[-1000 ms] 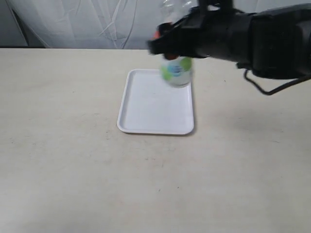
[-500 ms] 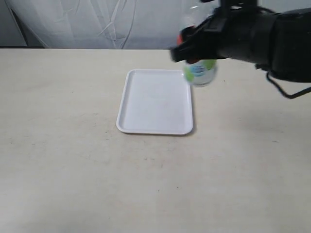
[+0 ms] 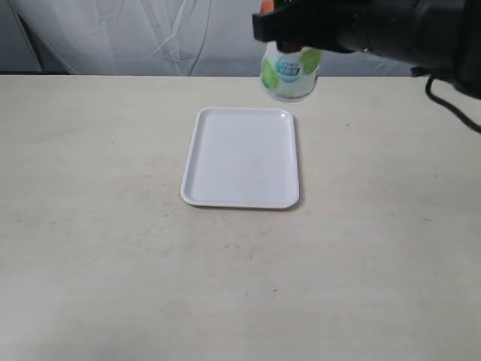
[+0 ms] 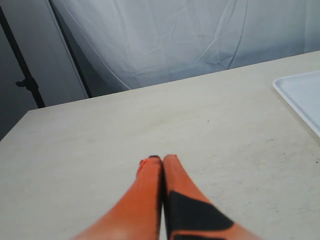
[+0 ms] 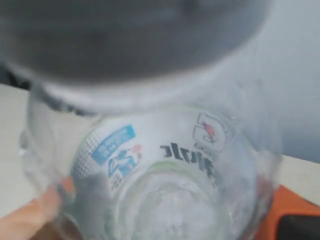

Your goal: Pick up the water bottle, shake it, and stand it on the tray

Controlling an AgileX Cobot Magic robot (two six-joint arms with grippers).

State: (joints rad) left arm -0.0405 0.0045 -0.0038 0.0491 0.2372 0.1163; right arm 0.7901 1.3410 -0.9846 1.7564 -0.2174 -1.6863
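Observation:
The water bottle (image 3: 289, 74) hangs in the air beyond the far edge of the tray (image 3: 240, 158), its green-and-blue band showing below my right gripper (image 3: 289, 26), which is shut on it. In the right wrist view the clear bottle (image 5: 165, 175) fills the picture, with orange fingers (image 5: 45, 205) on either side. My left gripper (image 4: 160, 162) is shut with nothing in it, low over the bare table; it is out of the exterior view. A corner of the white tray (image 4: 302, 95) shows in the left wrist view.
The tray lies flat on a beige table (image 3: 113, 248). A white curtain (image 3: 150, 34) hangs behind the table's far edge. The right arm's black body (image 3: 406, 30) spans the upper right of the exterior view.
The right gripper with the bottle swung right, then back left and up. The bottle now hangs higher, past the tray's far edge. The tray has not moved.

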